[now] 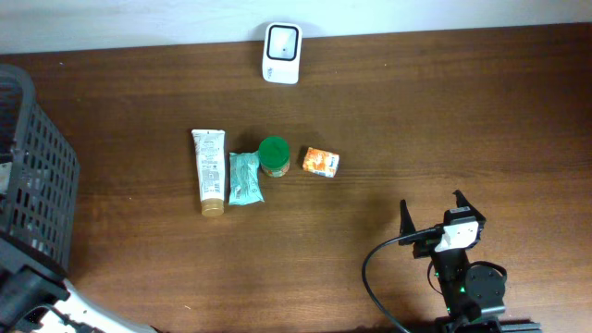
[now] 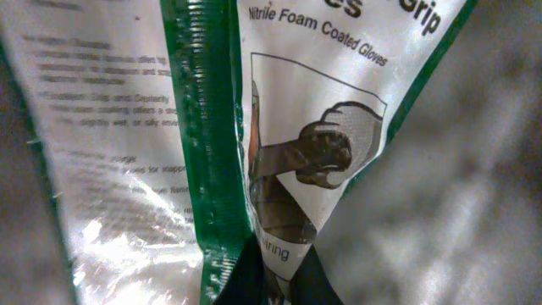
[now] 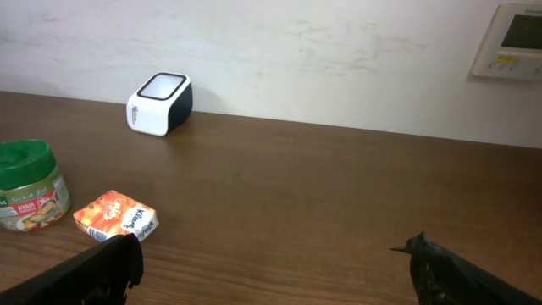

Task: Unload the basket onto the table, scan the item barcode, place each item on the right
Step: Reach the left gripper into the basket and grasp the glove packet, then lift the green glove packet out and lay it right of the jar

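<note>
In the left wrist view a green and white plastic packet of nitrile foam coated gloves (image 2: 313,127) fills the frame. My left gripper (image 2: 275,286) is shut on its lower corner, the dark fingers pinching the film. No barcode shows on it. The white barcode scanner (image 1: 281,53) stands at the table's far edge and also appears as the scanner (image 3: 159,103) in the right wrist view. My right gripper (image 1: 433,215) rests at the front right, open and empty; in its own view the right gripper (image 3: 271,263) points toward the scanner.
A white tube (image 1: 210,171), a teal packet (image 1: 245,178), a green-lidded jar (image 1: 274,155) and an orange box (image 1: 321,162) lie in a row mid-table. A dark mesh basket (image 1: 37,176) stands at the left edge. A black cable (image 1: 375,277) loops beside the right arm.
</note>
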Controlling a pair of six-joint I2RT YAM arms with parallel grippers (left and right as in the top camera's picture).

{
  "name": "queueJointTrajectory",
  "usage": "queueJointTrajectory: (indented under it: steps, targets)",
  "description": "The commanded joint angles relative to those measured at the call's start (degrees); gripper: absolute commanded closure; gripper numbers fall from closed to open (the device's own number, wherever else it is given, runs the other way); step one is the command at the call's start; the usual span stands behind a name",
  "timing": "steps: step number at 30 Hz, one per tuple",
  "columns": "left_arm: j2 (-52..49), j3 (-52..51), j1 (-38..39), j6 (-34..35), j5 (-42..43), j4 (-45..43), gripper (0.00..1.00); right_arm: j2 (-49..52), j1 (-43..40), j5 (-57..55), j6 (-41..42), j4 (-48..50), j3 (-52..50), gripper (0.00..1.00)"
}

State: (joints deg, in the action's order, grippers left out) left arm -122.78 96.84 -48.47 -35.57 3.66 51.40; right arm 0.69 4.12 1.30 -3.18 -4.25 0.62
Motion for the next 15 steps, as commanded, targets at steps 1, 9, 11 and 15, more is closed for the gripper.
queueJointTrajectory:
  steps: [1, 9, 11, 15]
  targets:
    - [10.34, -0.26, -0.07, 0.76, 1.05, -0.44, 1.0, -0.33, 0.42, -0.09, 0.48, -0.28, -0.31, 0.02]
    - [31.3, -0.26, -0.02, 12.74, 1.09, -7.19, 1.0, -0.33, 0.42, -0.09, 0.48, -0.28, -0.31, 0.02]
    - [36.98, -0.26, 0.22, 19.98, 1.09, -9.46, 1.0, -0.33, 0.42, -0.09, 0.48, -0.28, -0.31, 0.02]
    - [46.64, -0.26, 4.48, 27.28, 1.31, -13.53, 1.0, -0.33, 0.42, -0.09, 0.48, -0.28, -0.31, 0.02]
